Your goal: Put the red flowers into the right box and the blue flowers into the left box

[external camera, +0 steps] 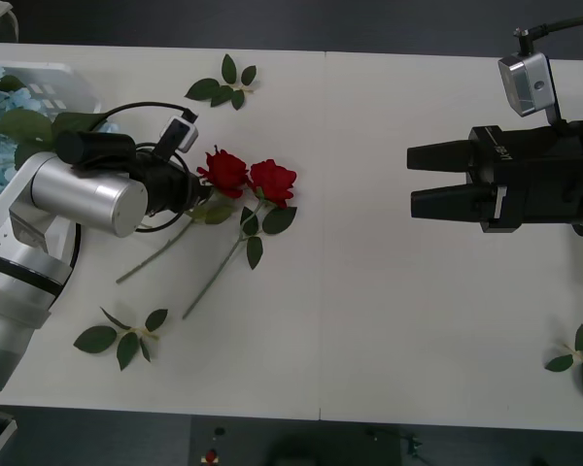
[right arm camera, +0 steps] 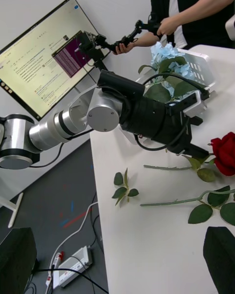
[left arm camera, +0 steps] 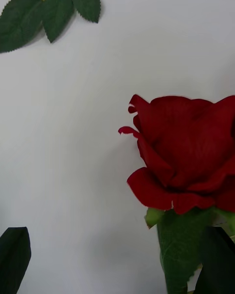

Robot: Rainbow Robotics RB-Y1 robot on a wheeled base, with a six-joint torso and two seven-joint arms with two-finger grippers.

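Since the red flowers are judged light, with soft crushable blooms and thin springy stems, a hold just under the head is being favoured. Two roses are lying side by side mid-tabletop. The left gripper is being held at the nearer rose, fingers spread wide with nothing gripped, the bloom's base lying between them beside one finger. The right gripper is hovering well apart, fully open, empty.
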